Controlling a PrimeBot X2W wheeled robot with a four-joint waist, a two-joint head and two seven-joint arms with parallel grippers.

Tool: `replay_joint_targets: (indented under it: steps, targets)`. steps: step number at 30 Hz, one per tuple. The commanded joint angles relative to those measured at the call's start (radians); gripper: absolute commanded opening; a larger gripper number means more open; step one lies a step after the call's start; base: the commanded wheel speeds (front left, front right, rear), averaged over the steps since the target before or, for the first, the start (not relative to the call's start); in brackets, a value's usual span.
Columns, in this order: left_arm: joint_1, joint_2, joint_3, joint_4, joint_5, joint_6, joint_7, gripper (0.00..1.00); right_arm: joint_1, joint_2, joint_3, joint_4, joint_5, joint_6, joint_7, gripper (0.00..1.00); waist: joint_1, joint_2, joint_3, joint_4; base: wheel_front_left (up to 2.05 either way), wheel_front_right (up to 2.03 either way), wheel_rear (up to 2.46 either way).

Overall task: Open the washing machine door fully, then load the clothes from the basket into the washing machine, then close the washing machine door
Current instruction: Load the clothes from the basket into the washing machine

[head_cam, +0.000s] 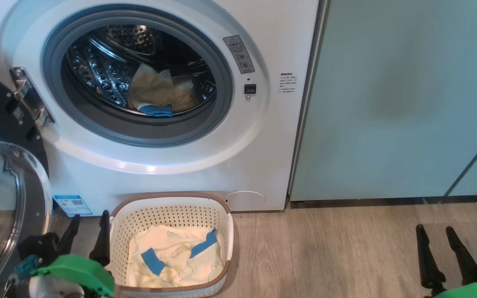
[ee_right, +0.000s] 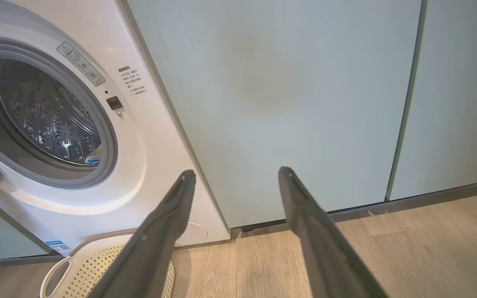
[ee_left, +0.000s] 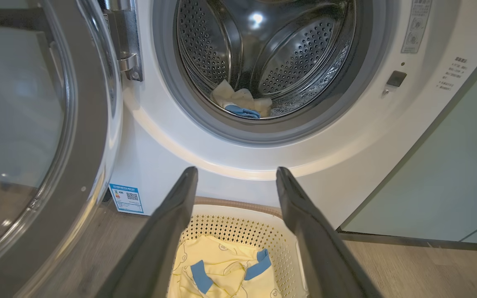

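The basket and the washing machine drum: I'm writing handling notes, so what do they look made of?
The basket looks like moulded cream plastic with a matte finish, judging by its even rows of punched holes and smooth brown rim. The washing machine drum looks like polished steel: bright mirror glints on perforated, embossed walls.

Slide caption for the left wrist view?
Open left gripper beside basket of clothes; one garment in the drum, door open.

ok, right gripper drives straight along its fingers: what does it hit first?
Probably the pale green cabinet door beside the washing machine; nothing shows between the right gripper and it. Depth unclear.
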Motion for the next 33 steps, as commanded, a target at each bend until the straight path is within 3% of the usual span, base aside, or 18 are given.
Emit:
replay_joint_targets:
  steps: [1, 16, 33]
  targets:
    - [-0.016, 0.018, 0.051, -0.029, 0.005, -0.002, -0.01, 1.0, -0.019, -0.021, 0.019, -0.033, -0.005, -0.003, -0.01, 1.0, 0.0001, -0.0001, -0.002, -0.004, 0.0, 0.0, 0.0]
    - [0.017, -0.009, 0.066, -0.016, 0.031, -0.008, -0.01, 1.0, -0.009, -0.021, 0.012, -0.039, -0.007, -0.003, -0.01, 1.0, 0.0001, -0.0001, -0.008, 0.002, 0.0, 0.0, 0.0]
    - [0.02, 0.004, 0.062, -0.016, 0.011, -0.009, -0.01, 1.0, -0.015, -0.017, 0.017, -0.036, -0.003, -0.003, -0.01, 1.0, 0.0001, -0.0001, -0.001, -0.006, 0.0, 0.0, 0.0]
